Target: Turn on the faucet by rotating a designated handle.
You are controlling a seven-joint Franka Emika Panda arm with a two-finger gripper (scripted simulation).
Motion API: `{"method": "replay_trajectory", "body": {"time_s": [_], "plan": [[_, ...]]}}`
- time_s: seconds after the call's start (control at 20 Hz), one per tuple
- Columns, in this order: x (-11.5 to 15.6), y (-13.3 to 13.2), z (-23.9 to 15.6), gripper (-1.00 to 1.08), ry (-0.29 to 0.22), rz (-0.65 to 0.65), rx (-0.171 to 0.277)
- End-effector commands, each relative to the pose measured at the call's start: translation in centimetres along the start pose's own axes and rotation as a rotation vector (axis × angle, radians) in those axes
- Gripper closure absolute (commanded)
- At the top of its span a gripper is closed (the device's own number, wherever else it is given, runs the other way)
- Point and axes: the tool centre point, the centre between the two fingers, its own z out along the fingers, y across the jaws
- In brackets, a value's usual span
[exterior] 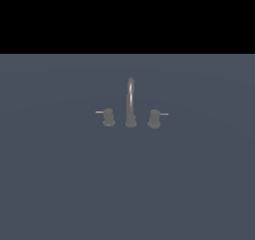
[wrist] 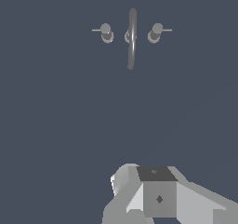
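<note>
1. We see the faucet [exterior: 130, 104] standing in the middle of the flat grey worktop [exterior: 60, 184]. Its tall thin spout [exterior: 130, 97] curves up between two short knobs.
2. The handle [exterior: 154, 118] we want is the knob on the exterior view's right. Its thin rod [exterior: 164, 114] sticks out to that side, away from the spout.
3. The other knob [exterior: 108, 117] has a rod pointing the other way. We leave that one alone.
4. Our tool [wrist: 158, 195] shows only in the wrist view, well apart from the faucet and touching nothing. We cannot tell if its jaws are open or closed.
5. We think the first job is to get close. We should go to the handle from its free side and stay clear of the spout.
6. Then we should push on the rod near its tip, slowly, so the knob turns.
</note>
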Motion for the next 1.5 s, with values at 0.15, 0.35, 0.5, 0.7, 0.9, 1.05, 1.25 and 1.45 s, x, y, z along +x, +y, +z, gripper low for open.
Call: {"method": "replay_trajectory", "body": {"time_s": [0.15,0.35,0.5,0.7,0.9,1.05,1.25,1.45], "plan": [[2.3,0.2,0.4,1.08,0.002,0.072,0.013],[4.9,0.6,1.0,1.08,0.004,0.151,0.026],[7.3,0.9,1.7,1.08,0.005,0.226,0.038],[10.7,1.6,3.1,1.08,0.006,0.338,0.051],[14.1,2.3,4.7,1.08,0.006,0.452,0.062],[16.5,3.0,6.2,1.08,0.006,0.538,0.068],[19.7,3.9,8.5,1.08,0.007,0.654,0.074],[22.7,5.0,11.0,1.08,0.009,0.770,0.076]]}}
